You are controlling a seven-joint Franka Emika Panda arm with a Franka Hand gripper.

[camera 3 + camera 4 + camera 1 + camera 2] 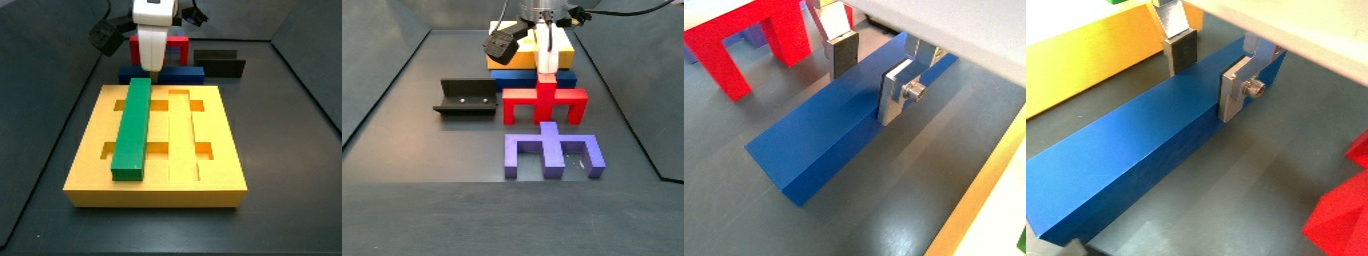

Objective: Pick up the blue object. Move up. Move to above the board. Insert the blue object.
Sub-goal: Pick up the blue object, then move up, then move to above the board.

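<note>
The blue object (818,140) (1133,165) is a long dark-blue bar lying flat on the dark floor, between the yellow board (221,135) (1080,60) and a red pronged piece (543,100). In the side views it shows as a blue strip (181,73) (523,76) under the arm. My gripper (867,92) (1205,90) (151,62) (545,58) is low over it, closed, one finger on each long side of the bar. The far pad (844,58) is against the bar; the near finger (894,95) lies along its edge.
A green bar (134,125) sits in a groove of the board. The red pronged piece (751,40) stands close beside the blue bar, with a purple pronged piece (549,150) further out. The black fixture (465,97) (221,65) stands to one side.
</note>
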